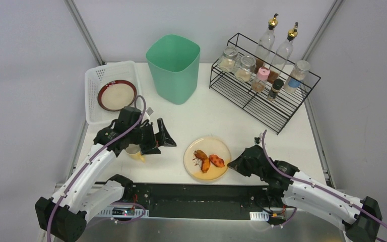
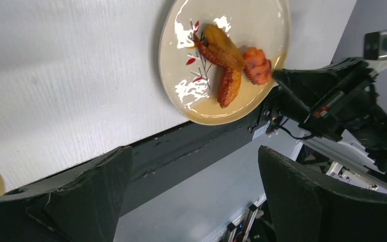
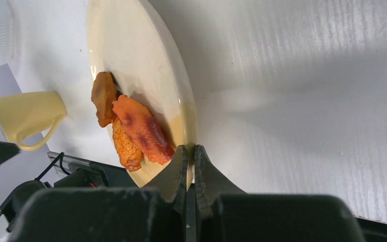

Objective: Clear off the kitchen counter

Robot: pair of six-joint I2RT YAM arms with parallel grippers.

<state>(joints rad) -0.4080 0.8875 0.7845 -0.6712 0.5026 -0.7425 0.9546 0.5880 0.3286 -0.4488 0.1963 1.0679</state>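
Pinching the plate point(image 1: 218, 146) by its rim at the near edge of the kitchen counter point(image 1: 206, 113), right gripper point(image 3: 190, 151) clenched, left gripper point(image 1: 158, 132) gaping empty, risking fried pieces point(image 1: 209, 161) sliding off through tilting.

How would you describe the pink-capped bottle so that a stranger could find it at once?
Start at the black wire rack at the far right of the kitchen counter. Among the jars standing in it, look near the middle, beside a thin dark-capped shaker. This small bottle alone has a pink cap; its neighbours have silver, black or gold tops.
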